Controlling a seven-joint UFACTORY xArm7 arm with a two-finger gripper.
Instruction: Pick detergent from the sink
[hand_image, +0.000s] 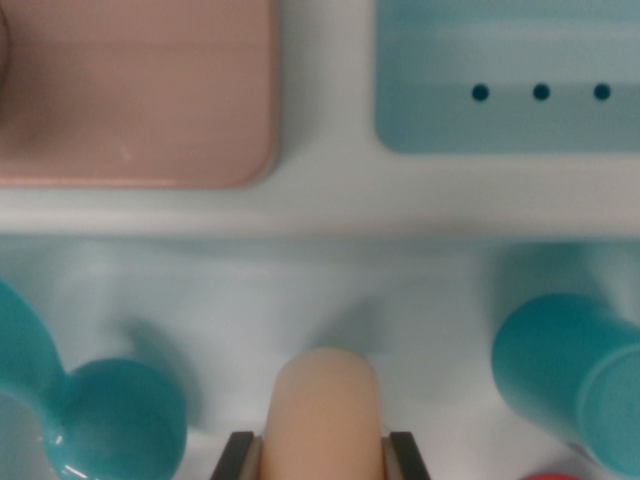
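Whole shot's pretty blurry. White sink (330, 205) fills the frame; the pink tray (135, 90) and pale blue tray (510, 75) are cut off up top. Teal cups (575, 375) run off both sides – a red bit at the bottom edge is unidentifiable. Gripper (322, 455) is clamped around the beige detergent (325, 415) bottle inside the basin.

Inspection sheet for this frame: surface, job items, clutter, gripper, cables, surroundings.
Surface: pale sink basin, white rim above it.
Job's things: beige detergent bottle, between the gripper fingers at the bottom edge.
Clutter: teal cup at the wrist view's right; teal object at its left; red sliver at the bottom right.
Gripper: gripper, dark fingers flanking the bottle; contact unclear.
Cables: nothing seen.
Surroundings: pink tray, blue tray with three holes.
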